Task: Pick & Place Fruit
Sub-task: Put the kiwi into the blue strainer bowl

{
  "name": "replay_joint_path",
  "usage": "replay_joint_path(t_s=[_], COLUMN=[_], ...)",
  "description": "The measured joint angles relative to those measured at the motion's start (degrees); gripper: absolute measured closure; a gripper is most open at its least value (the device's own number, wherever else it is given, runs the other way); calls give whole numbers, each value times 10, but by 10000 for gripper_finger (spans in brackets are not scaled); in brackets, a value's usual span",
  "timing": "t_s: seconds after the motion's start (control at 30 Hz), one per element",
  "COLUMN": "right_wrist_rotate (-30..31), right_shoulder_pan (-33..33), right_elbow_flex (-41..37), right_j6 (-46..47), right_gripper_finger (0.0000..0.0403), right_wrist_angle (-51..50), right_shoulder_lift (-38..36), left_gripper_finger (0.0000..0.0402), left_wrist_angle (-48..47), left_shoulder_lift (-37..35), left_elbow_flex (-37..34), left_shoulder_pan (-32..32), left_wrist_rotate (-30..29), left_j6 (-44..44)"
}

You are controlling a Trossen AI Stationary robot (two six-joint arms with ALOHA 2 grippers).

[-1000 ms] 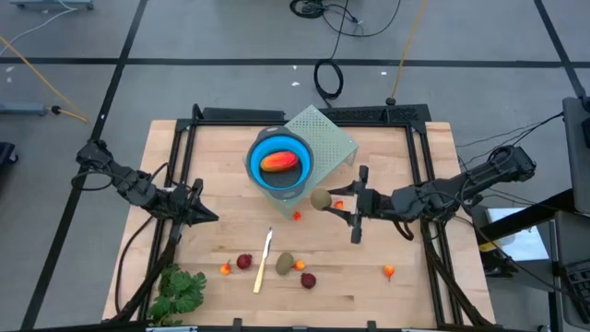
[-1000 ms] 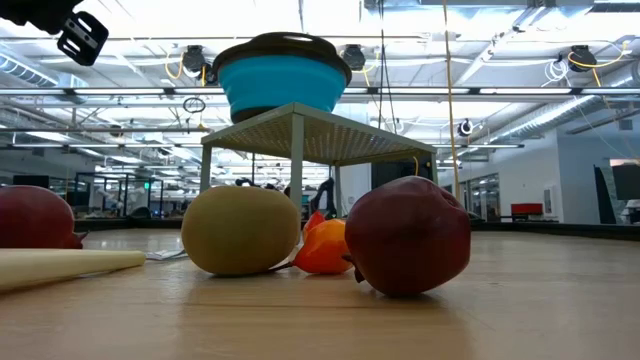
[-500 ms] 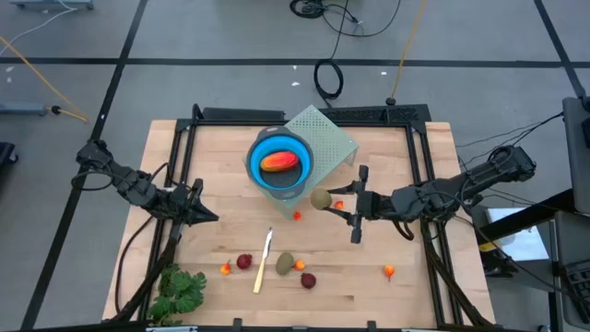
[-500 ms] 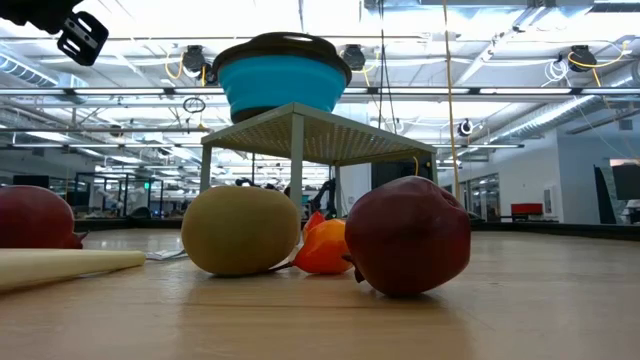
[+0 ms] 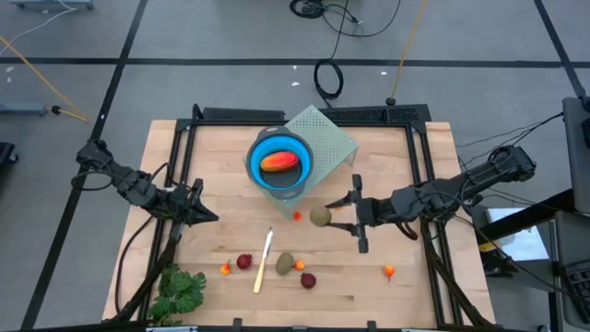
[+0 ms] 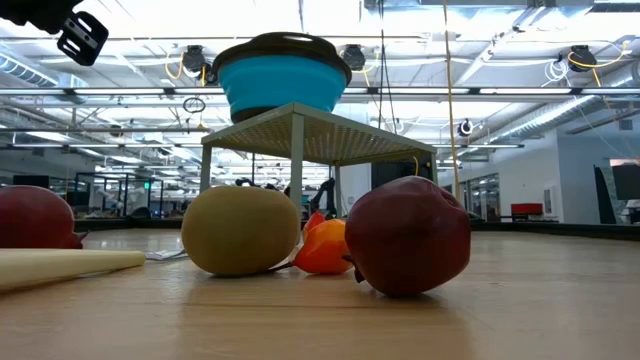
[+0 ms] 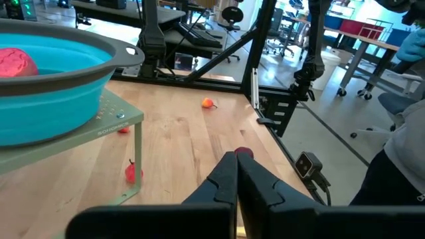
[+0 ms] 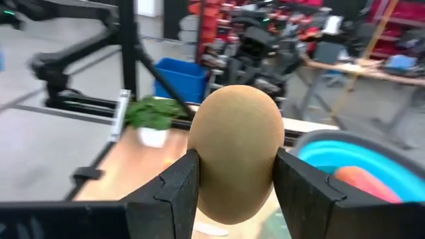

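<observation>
Status of the fruit transfer: early, with most pieces outstanding. One piece is accounted for: the orange-red oblong fruit (image 5: 279,161) lies inside the blue bowl (image 5: 255,159), which sits on a pale perforated stand (image 5: 334,138) toward the far side of the wooden table (image 5: 415,286). A second piece is in hand: the right gripper (image 5: 333,218) is clamped on a brown-green oval (image 5: 320,218), confirmed in the right wrist view, where the oval (image 8: 236,151) sits squarely between both dark fingers (image 8: 169,186) with the bowl visible beyond it. In the overhead view this held oval is near the bowl's near-right side but not over it, so delivery is judged incomplete. The left gripper (image 5: 205,214) waits over the left half of the table with its fingers together and nothing between them, as the left wrist view shows. Remaining on the table: a small red bit (image 5: 297,216) just beside the held oval, a second brown-green oval (image 5: 285,263), two dark red balls (image 5: 243,262) and (image 5: 308,279), and small orange bits (image 5: 225,268), (image 5: 300,266), (image 5: 389,271). A leafy green bunch (image 5: 178,290) and a thin pale stick (image 5: 264,261) also lie on the table and are not counted as fruit. By this count roughly seven pieces are still loose.
</observation>
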Motion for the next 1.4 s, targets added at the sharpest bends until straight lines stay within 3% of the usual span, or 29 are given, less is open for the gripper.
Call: replay_joint_path(t_s=[0.37, 0.8, 1.2, 1.4], right_wrist_rotate=[-127, -307, -492, -490], right_shoulder_pan=[0, 0, 0, -1], right_elbow_flex=[0, 0, 0, 0], right_j6=[17, 15, -57, -56], right_gripper_finger=[239, 238, 238, 238], right_wrist_angle=[21, 130, 250, 251], right_shoulder_lift=[0, 0, 0, 0], left_gripper_finger=[381, 380, 380, 380], left_wrist_angle=[0, 0, 0, 0], left_shoulder_lift=[0, 0, 0, 0], left_elbow_flex=[0, 0, 0, 0], left_shoulder_pan=[0, 0, 0, 0], left_wrist_rotate=[0, 0, 0, 0], left_j6=[0, 0, 0, 0])
